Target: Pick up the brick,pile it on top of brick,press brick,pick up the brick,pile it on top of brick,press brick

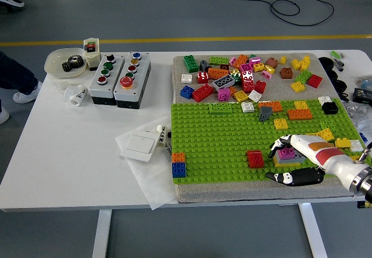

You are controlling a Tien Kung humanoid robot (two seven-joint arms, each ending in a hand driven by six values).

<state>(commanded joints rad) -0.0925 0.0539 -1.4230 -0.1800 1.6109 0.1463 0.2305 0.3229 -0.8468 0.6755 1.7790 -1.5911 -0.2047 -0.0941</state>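
A magenta brick sits on top of a grey and yellow stack on the green baseplate, near its front right. My right hand, white with a black thumb, comes in from the lower right. Its fingers curl over the magenta brick from behind, while the thumb lies in front of the stack along the plate's near edge. A red brick stands on the plate just left of the hand. My left arm is out of sight.
Loose bricks cover the mat behind the plate. An orange-and-blue stack stands at the plate's front left corner. Two button boxes, a bowl with a gear and a white switch lie to the left. A person's shoe shows at far left.
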